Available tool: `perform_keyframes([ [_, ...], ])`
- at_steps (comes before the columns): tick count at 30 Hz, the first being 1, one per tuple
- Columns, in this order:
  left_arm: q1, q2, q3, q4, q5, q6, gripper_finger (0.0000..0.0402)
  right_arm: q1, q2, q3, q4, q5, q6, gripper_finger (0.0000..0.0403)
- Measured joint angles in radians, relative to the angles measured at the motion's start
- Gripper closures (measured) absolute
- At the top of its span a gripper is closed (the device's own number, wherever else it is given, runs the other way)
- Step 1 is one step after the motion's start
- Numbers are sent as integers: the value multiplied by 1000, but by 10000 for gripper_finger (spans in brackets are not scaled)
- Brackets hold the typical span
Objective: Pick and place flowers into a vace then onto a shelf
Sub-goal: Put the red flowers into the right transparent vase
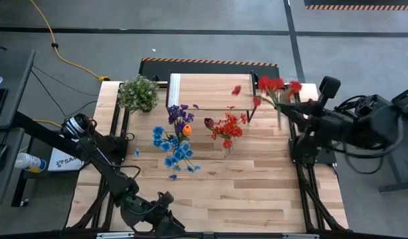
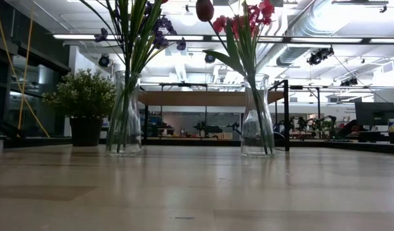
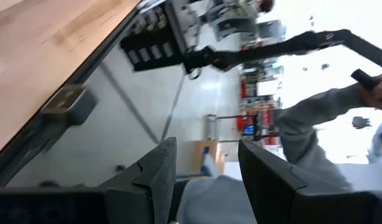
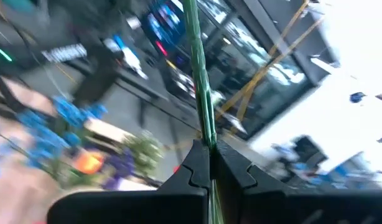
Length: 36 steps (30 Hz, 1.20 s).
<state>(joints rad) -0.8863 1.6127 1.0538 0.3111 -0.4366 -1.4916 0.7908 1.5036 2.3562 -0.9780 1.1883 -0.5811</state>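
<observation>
My right gripper point(image 1: 286, 108) is over the table's far right part, shut on a red-bloomed flower point(image 1: 275, 85) held in the air beside the shelf point(image 1: 210, 86). A glass vase point(image 2: 125, 115) holds blue, purple and orange flowers point(image 1: 176, 138). A second glass vase point(image 2: 256, 119) holds red and maroon flowers point(image 1: 227, 127). Both vases stand on the tabletop in front of the shelf. My left gripper point(image 1: 165, 222) moves part open at the table's near edge, and it is empty in the left wrist view point(image 3: 206, 149). My right gripper pinches the flower's green stem point(image 4: 206, 134) between its two fingers. It comes roughly level from the table's right side. The flower is lifted clear of the table, and its red blooms point(image 1: 275, 85) stand past the fingers toward the far edge.
A bushy pale-green potted plant point(image 1: 139, 93) stands at the far left beside the shelf. Bare tabletop point(image 1: 244, 192) lies in front of the vases. A person's grey sleeve point(image 3: 315, 118) shows beyond the table's near edge in the left wrist view.
</observation>
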Motion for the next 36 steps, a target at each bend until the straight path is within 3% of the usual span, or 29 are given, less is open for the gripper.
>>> perform_keyframes([
  [14, 71, 0, 0, 306, -55, 202, 195, -112, 138, 0, -20, 210, -427, 403],
  [27, 68, -1, 0, 617, -169, 438, 195, -115, 208, 0, -251, 232, -445, 403],
  [31, 69, -7, 7, 660, -195, 493, 195, -109, 216, 0, -359, 215, -497, 403],
  [36, 69, -7, 73, 653, -204, 558, 195, -109, 217, 0, -365, 216, -519, 403],
])
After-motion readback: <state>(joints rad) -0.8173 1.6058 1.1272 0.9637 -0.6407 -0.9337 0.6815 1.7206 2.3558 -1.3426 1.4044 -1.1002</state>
